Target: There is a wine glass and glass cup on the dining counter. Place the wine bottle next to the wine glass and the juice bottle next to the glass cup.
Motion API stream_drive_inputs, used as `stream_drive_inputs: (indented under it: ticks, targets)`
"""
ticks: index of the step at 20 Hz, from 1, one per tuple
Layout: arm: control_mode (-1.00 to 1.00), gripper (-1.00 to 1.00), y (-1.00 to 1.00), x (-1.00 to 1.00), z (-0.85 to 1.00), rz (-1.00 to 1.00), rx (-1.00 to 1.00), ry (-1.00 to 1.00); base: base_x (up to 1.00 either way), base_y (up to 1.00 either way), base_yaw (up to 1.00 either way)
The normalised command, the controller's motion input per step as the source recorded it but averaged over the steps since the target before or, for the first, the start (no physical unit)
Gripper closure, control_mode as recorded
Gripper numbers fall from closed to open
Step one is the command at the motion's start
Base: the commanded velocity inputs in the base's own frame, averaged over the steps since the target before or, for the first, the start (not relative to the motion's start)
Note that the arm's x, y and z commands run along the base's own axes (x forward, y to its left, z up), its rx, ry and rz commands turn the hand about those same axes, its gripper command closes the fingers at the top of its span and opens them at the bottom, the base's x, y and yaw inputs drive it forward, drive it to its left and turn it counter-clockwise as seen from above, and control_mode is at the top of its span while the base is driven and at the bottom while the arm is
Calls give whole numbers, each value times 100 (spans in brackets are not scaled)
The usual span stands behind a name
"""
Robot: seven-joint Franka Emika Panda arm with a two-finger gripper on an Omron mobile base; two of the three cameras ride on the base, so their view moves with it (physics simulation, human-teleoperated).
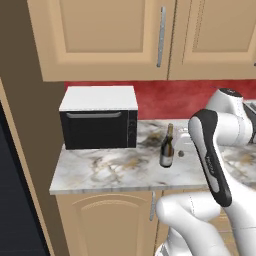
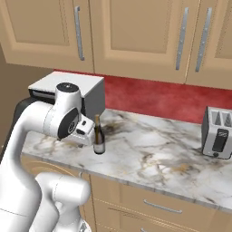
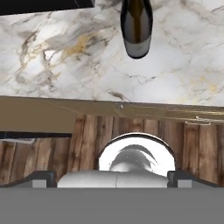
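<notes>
The wine bottle is slim and dark, with a gold-tan top and a pale label. It stands upright on a marble worktop, a little right of the microwave. My gripper is open, its two tips far apart with nothing between them. The hand hovers close beside the bottle without touching it. In the hand view the wine bottle sits at the top, beyond the tips. The wine glass, glass cup, juice bottle and dining counter are out of view.
A black microwave with a white top stands at the worktop's left end. A silver toaster is far to the right. Wall cabinets hang overhead. The worktop's front edge lies just below the hand, over wooden floor.
</notes>
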Motion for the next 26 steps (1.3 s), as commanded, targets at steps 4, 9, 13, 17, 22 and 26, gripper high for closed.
stream_drive_inputs:
  ticks: [4, 9, 13, 17, 22, 26]
  targets:
    - [-100, -100, -39, -22, 1, 48, 0, 0, 0, 0, 0]
    - [-100, -100, -37, -23, 0, 40, 0, -15, 0, 0, 0]
    - [-100, -100, -41, -7, 0, 26, 1, -12, 0, 0, 0]
    - [-100, -100, -39, 0, 0, 28, 0, -10, 0, 0, 0]
    - [-100, -100, -36, -3, -2, 34, 0, -15, 0, 0, 0]
    - [-100, -100, -34, 0, -5, 33, 0, -18, 0, 0, 0]
